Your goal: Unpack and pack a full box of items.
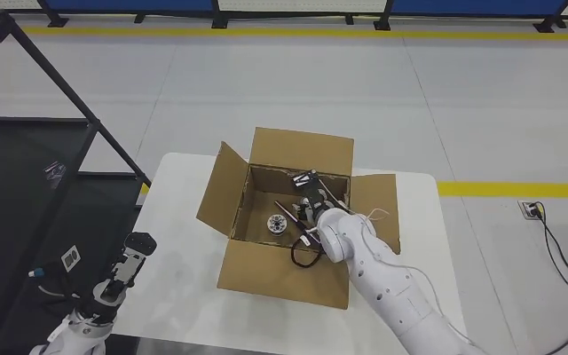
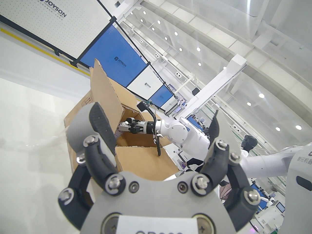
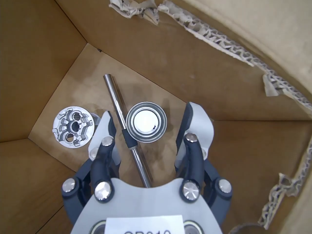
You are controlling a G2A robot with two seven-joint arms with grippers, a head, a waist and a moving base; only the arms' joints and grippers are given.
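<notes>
Right gripper (image 3: pixel 148 112) is inside the box (image 3: pixel 170 57), jaws wide, holding nothing. On the box floor below it lie a steel rod (image 3: pixel 119 103) and, just beside the rod, an upright metal can. A slotted hub (image 3: pixel 73 127) sits nearer the box corner. Both rod and can sit between the fingers, so I'd offset to straddle one only, then descend straight. Left gripper (image 2: pixel 156 112) is outside the box, also wide and empty.

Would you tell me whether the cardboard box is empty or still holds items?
Still holds items: a metal rod, an upright metal can and a slotted round part lie on the floor of the cardboard box.
</notes>
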